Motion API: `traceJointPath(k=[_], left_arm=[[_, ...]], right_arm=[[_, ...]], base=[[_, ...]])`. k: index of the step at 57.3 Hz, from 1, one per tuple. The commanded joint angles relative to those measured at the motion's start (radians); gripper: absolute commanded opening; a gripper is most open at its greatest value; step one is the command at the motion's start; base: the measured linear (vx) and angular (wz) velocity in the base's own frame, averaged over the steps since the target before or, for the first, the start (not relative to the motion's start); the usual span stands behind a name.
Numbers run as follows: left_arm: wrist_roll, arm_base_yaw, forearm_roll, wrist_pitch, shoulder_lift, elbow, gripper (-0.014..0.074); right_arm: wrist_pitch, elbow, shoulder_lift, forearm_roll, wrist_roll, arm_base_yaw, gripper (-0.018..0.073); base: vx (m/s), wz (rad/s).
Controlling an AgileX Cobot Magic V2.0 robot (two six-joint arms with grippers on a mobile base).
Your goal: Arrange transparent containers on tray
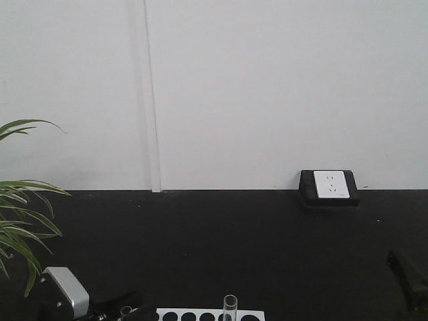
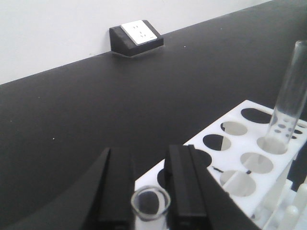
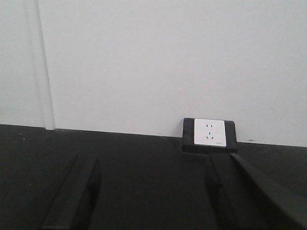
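A clear test tube (image 2: 150, 202) stands upright between the two black fingers of my left gripper (image 2: 144, 158), and its round rim touches both. The front view shows this tube (image 1: 126, 310) just left of the white rack (image 1: 200, 314). The gripper is shut on it. A second transparent container (image 2: 287, 100) stands in a hole of the rack (image 2: 240, 143), also seen as a tube (image 1: 230, 307) at the bottom edge of the front view. My right gripper (image 3: 152, 163) hangs open over bare black table with nothing between its fingers. The tray is the white rack.
A black-and-white power socket (image 1: 329, 186) sits at the back of the black table (image 1: 214, 241) against the white wall. Plant leaves (image 1: 17, 221) reach in at the left. The dark right arm (image 1: 406, 273) shows at the right edge.
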Motion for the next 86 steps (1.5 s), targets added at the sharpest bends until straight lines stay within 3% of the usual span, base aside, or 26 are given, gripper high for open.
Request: traceJointPath(k=[1,13,27,37,45,52,55,67,77,86], left_arm=[[0.006,-0.005,-0.034,-0.077,-0.031,-0.027,-0.0009],[0.004,-0.005,-0.099,-0.109,-0.099,-0.037,-0.0008],[-0.084,-0.005,-0.060,0.141,-0.322,-0.170,-0.0006],[-0.220,-0.005,0.025,0.345,-0.480,-0.292,-0.0006],[-0.292,-0.005,0.076,0.458,-0.582,-0.326,-0.0006],[-0.293,-0.005,0.117,0.533,-0.656,-0.326,-0.0006],[-0.293,-0.005,0.118,0.583,-0.684,-0.326,-0.0006],[-0.293,-0.005,0.117,0.690,-0.739,-0.326,-0.0006],[-0.326,-0.005,0.108,0.715,-0.741,-0.326,-0.0006],[-0.342,-0.005,0.108,0.715,-0.741,-0.326,-0.0006]], right_arm=[[-0.090,-0.030,-0.007,-0.011,-0.008,-0.003,0.0511],[-0.092,-0.030,-0.007,-0.011,-0.008,-0.003,0.0511],[-0.096,-0.059,-0.007,-0.063,-0.007,-0.003,0.0511],[0.006,-0.166,-0.002,-0.184,0.075,-0.003,0.0511],[0.050,-0.245,0.056,-0.388,0.278,0.032,0.0511],[-0.026,-0.263,0.176,-0.574,0.425,0.130,0.0509],[-0.089,-0.263,0.247,-0.610,0.460,0.180,0.0505],[-0.320,-0.263,0.480,-0.616,0.457,0.269,0.0501],[-0.448,-0.263,0.595,-0.670,0.457,0.279,0.0501],[-0.482,-0.263,0.639,-0.694,0.459,0.279,0.0501]], base=[[0.00,0.00],[0.00,0.00],[0.00,0.00],[0.00,0.00],[0.00,0.00],[0.00,0.00],[0.00,0.00],[0.00,0.00],[0.00,0.00],[0.00,0.00]])
